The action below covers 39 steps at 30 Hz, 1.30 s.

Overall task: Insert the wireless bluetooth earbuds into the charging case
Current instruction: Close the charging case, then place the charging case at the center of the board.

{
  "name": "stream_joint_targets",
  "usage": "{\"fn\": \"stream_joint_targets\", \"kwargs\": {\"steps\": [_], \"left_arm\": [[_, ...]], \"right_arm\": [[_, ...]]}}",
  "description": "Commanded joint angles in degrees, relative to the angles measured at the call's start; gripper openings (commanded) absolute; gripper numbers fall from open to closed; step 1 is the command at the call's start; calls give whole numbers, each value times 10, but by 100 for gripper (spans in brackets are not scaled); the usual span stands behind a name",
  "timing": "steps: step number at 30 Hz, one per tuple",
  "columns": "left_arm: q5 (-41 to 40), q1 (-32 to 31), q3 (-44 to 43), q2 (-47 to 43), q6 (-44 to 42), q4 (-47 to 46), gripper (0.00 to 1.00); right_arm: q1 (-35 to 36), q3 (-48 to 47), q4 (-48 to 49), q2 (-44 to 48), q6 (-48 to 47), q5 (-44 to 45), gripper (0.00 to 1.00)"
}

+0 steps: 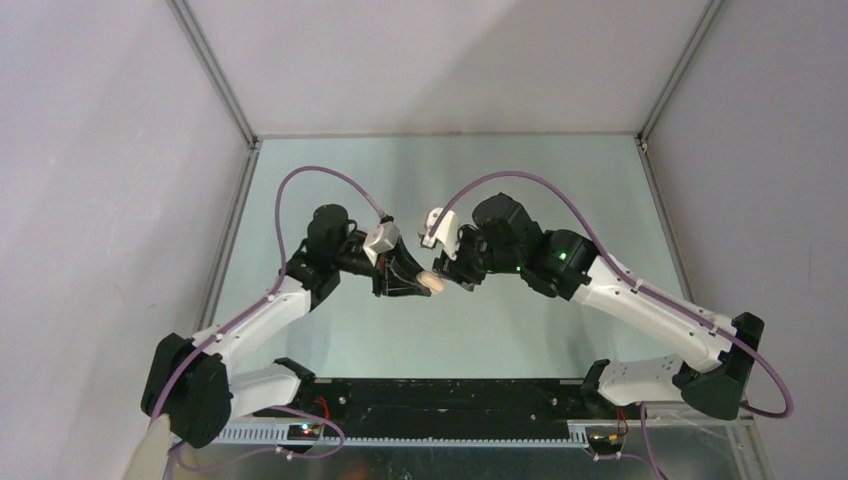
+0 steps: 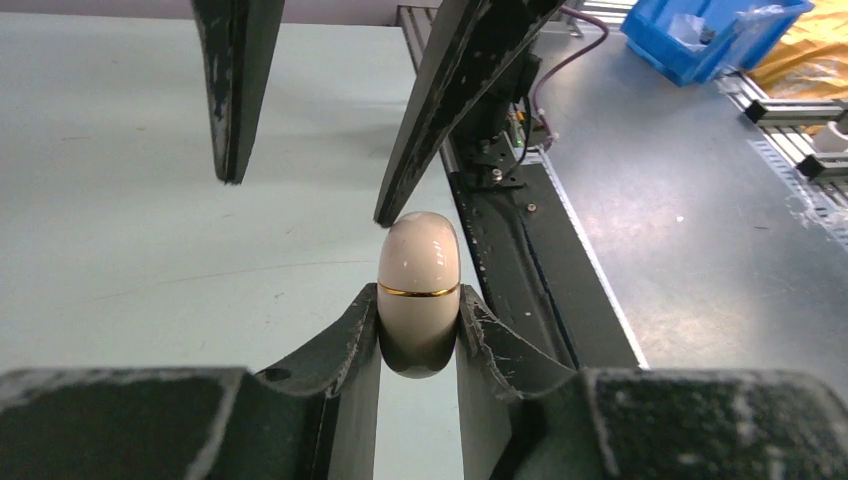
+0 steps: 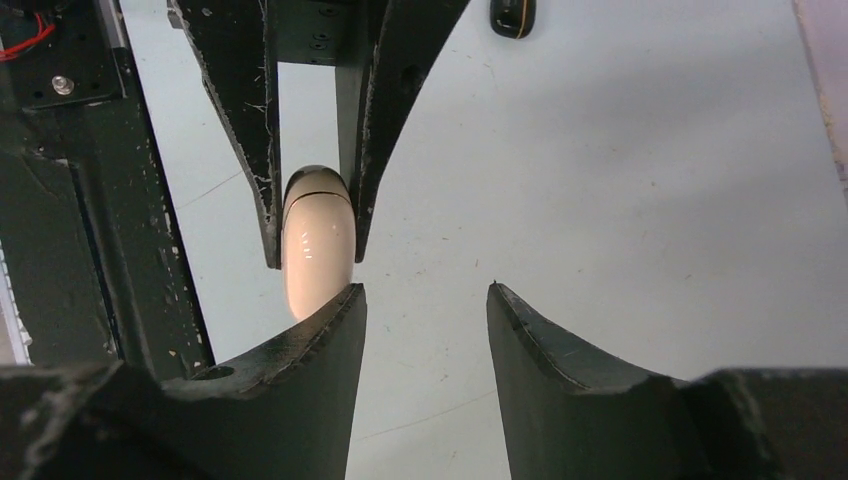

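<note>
Cream plastic with a thin gold band: that is the charging case (image 2: 419, 290), and you have it clamped by one end in your left end effector (image 2: 418, 312), apparently raised off the desk (image 2: 120, 250) between the two arms. Lid found shut; the seam at the band shows no gap. Your right end effector (image 3: 425, 295) stands released and empty, one fingertip (image 2: 400, 190) just beside the free rounded end, the case lying outside its jaws. No earbuds are visible in any view. A small black item (image 3: 512, 15) with an orange-gold line lies on the desk beyond, too cropped to identify. Step in hand, by my assessment: opening the case. The next move calls for shifting the right end effector sideways until the lid sits between its fingers, then closing gently.
</note>
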<state>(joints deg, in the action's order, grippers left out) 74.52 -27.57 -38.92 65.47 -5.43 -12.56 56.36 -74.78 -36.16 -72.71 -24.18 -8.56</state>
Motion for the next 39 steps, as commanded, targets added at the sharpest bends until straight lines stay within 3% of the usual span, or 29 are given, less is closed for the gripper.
{"fn": "stream_joint_targets", "kwargs": {"steps": [1,4,9,16,25,39], "left_arm": [[-51,1,-6,-4,12,-37,7],[-108,2,-1,-2,20,-39,11],[-157,0,11,15,56,-88,15],[-221,1,30,46,141,-167,15],[-342,1,46,82,200,-192,13],[-387,0,51,96,219,-199,13]], "right_arm": [[-19,-4,17,25,17,31,54],[-62,2,50,34,34,125,66],[-157,29,83,72,60,142,84],[-235,51,82,83,84,15,85],[-241,53,84,67,88,18,86],[-250,57,90,71,91,18,86]]}}
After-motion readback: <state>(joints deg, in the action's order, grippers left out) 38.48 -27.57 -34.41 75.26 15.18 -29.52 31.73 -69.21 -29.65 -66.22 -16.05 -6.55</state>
